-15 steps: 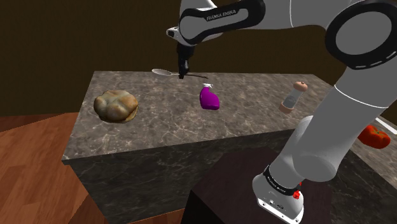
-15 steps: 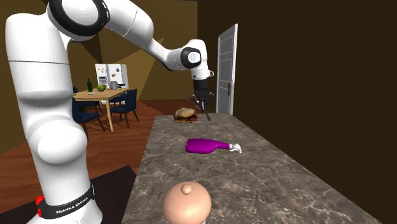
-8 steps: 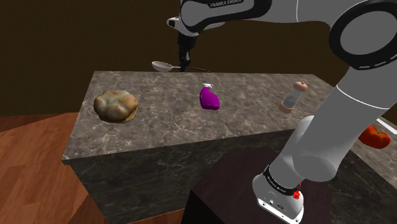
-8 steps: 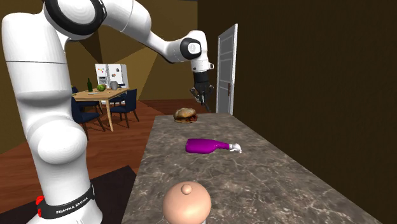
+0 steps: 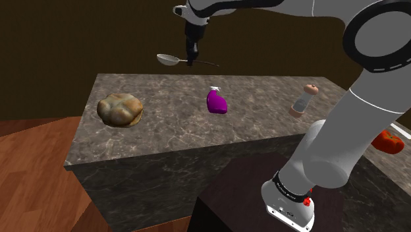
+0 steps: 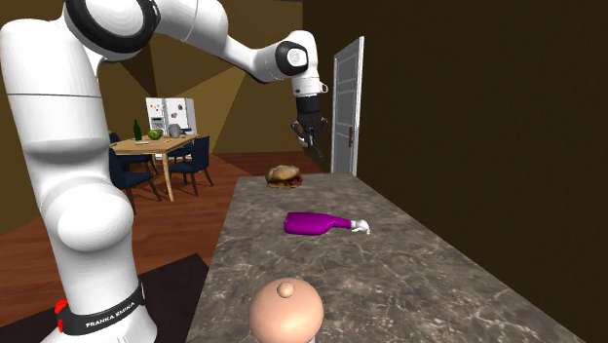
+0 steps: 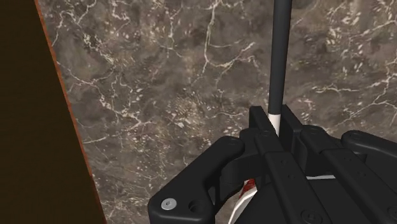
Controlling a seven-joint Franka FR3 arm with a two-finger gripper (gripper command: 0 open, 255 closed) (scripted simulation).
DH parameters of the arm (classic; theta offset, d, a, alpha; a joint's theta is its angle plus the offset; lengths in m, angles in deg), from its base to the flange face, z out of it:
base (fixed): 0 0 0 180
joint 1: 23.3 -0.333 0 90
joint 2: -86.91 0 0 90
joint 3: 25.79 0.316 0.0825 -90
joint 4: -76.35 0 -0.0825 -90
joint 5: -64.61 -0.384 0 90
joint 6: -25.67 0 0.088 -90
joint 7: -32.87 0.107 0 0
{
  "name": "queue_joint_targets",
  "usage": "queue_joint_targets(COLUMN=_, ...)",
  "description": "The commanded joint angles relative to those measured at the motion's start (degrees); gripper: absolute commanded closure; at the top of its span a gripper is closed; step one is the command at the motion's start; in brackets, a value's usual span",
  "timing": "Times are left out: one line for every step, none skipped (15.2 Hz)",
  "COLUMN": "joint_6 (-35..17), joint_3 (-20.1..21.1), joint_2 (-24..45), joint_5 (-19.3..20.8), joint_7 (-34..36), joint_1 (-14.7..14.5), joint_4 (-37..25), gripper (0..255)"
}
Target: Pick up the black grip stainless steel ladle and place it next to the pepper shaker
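While the gripper holds it up in the air, the ladle hangs above the far edge of the stone counter. Both black fingers squeeze its thin handle (bowl sticking out sideways). The pepper shaker stands well apart.

The black grip of the ladle runs off the wrist view's edge; its bowl end is hidden behind the end effector. The second exterior view's bottom edge cuts off the pepper shaker below its rounded top. In the shoulder view the arm partly covers a red thing.
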Motion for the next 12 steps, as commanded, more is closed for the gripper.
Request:
queue_joint_targets(joint_6=1.7, joint_3=0.0, joint_2=0.1, joint_5=0.0, joint_7=0.0, joint_1=0.0, joint_4=-1.7, gripper=255)
queue_joint_targets(joint_6=2.5, joint_3=0.0, joint_2=0.1, joint_5=0.0, joint_7=-0.1, joint_1=0.0, joint_4=-2.5, gripper=255)
queue_joint_targets(joint_6=3.2, joint_3=0.0, joint_2=0.1, joint_5=-0.1, joint_7=-0.1, joint_1=0.0, joint_4=-3.3, gripper=255)
queue_joint_targets(joint_6=4.0, joint_3=0.0, joint_2=0.1, joint_5=-0.1, joint_7=-0.1, joint_1=0.0, joint_4=-4.1, gripper=255)
queue_joint_targets(joint_6=4.8, joint_3=0.0, joint_2=0.2, joint_5=-0.1, joint_7=-0.2, joint_1=0.0, joint_4=-5.0, gripper=255)
queue_joint_targets(joint_6=5.6, joint_3=0.0, joint_2=0.3, joint_5=-0.1, joint_7=-0.2, joint_1=0.0, joint_4=-5.8, gripper=255)
queue_joint_targets(joint_6=6.4, joint_3=0.0, joint_2=0.3, joint_5=-0.1, joint_7=-0.2, joint_1=0.0, joint_4=-6.7, gripper=255)
queue_joint_targets(joint_6=7.2, joint_3=0.0, joint_2=0.4, joint_5=-0.1, joint_7=-0.3, joint_1=0.0, joint_4=-7.6, gripper=255)
queue_joint_targets(joint_6=8.0, joint_3=0.0, joint_2=0.5, joint_5=-0.2, joint_7=-0.3, joint_1=0.0, joint_4=-8.5, gripper=255)
queue_joint_targets(joint_6=8.4, joint_3=0.0, joint_2=0.6, joint_5=-0.2, joint_7=-0.3, joint_1=0.0, joint_4=-9.0, gripper=255)
queue_joint_targets(joint_6=8.1, joint_3=-0.5, joint_2=-0.6, joint_5=-0.1, joint_7=-1.4, joint_1=0.5, joint_4=-7.5, gripper=255)
queue_joint_targets(joint_6=7.8, joint_3=-1.0, joint_2=-1.8, joint_5=-0.1, joint_7=-2.5, joint_1=1.1, joint_4=-6.1, gripper=255)
